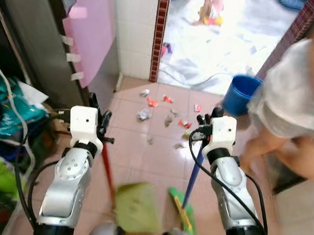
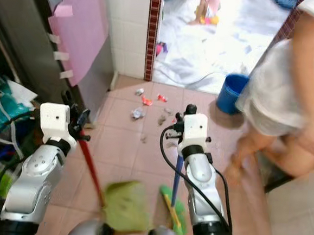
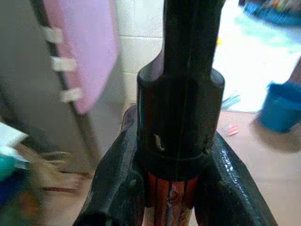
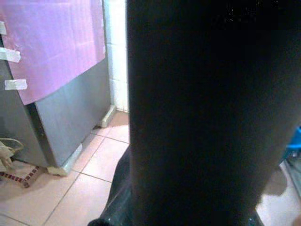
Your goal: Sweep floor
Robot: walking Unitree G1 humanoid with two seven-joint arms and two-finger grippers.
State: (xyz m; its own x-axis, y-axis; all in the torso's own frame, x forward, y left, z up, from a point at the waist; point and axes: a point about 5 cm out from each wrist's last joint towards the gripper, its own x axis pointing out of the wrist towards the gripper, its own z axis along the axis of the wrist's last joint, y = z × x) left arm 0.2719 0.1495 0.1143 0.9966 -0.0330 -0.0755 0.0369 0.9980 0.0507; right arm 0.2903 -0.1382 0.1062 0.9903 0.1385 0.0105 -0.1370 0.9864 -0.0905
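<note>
Dustpan left of broom; litter ahead; bucket right.

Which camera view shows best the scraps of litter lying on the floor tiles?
The left eye view: the litter scraps lie scattered on the pink tiles ahead of both grippers, all in frame. The right eye view shows the same scatter, slightly smaller. The left wrist view shows one blurred red scrap near the blue bucket.
</note>
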